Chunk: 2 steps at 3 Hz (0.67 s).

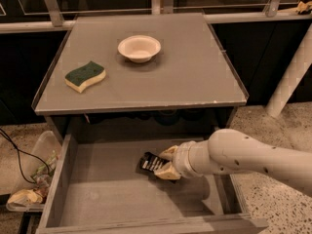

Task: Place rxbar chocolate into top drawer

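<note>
The top drawer [97, 204] is pulled open below the grey table [195, 82]; it is a wide shallow grey box. My gripper [165, 163] reaches in from the right on a white arm, over the middle of the drawer. Its tan fingers [168, 172] are shut on the rxbar chocolate [151, 162], a small black-wrapped bar with pale lettering. The bar sticks out to the left of the fingers, low over the drawer bottom; I cannot tell whether it touches it.
On the table stand a white bowl [139, 48] at the back middle and a green-and-yellow sponge [86, 75] at the left. A clear plastic bin with rubbish [34, 179] and a black cable [14, 155] lie on the floor left of the drawer.
</note>
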Each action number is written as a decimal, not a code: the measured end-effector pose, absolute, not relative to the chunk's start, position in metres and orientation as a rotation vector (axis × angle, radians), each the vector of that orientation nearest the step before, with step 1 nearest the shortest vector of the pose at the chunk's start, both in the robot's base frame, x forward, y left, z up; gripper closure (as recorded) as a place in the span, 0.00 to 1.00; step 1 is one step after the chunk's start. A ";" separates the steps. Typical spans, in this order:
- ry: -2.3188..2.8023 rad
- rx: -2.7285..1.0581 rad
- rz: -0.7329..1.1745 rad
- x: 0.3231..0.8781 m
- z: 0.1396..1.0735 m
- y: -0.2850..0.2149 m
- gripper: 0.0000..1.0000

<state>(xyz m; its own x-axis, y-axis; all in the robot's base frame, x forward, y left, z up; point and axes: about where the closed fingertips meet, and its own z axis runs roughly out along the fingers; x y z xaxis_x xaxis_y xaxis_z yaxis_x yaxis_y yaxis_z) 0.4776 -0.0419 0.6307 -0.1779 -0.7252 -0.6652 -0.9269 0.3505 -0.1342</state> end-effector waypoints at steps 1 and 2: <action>1.979 -1.405 0.404 0.481 0.623 -0.041 1.00; 1.979 -1.404 0.404 0.481 0.623 -0.041 0.82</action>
<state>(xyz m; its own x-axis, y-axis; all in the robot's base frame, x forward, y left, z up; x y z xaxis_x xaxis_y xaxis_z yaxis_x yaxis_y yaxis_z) 0.4815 -0.0411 0.6228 -0.1981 -0.7123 -0.6733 -0.9192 0.3736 -0.1248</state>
